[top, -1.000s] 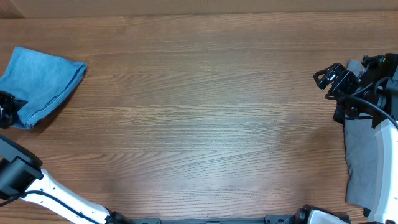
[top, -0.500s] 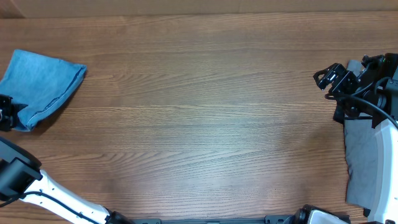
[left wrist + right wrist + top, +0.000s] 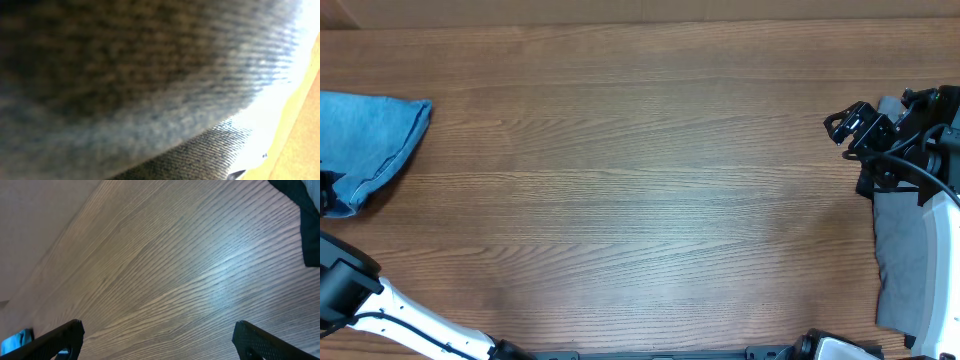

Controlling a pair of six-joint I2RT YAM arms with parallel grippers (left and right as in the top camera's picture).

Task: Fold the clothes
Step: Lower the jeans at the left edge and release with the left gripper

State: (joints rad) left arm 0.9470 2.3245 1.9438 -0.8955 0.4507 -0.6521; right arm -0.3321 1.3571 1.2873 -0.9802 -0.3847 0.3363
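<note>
A folded blue denim garment (image 3: pixel 365 135) lies at the table's far left edge, partly out of frame. My left gripper (image 3: pixel 326 190) is at its near corner, mostly cut off by the frame edge, and holds the cloth. The left wrist view is filled with blurred denim weave (image 3: pixel 150 75), so its fingers are hidden. My right gripper (image 3: pixel 846 124) is open and empty above bare wood at the far right; its fingertips (image 3: pixel 62 337) stand wide apart in the right wrist view. A grey garment (image 3: pixel 905 250) lies under the right arm.
The wooden table (image 3: pixel 640 200) stretches between the two arms. A dark corner of the grey garment (image 3: pixel 306 215) shows at the top right of the right wrist view. The blue garment (image 3: pixel 12 341) shows small at its lower left.
The blue garment has slid left with my left gripper, and is now partly off the frame edge. The right arm has not moved.
</note>
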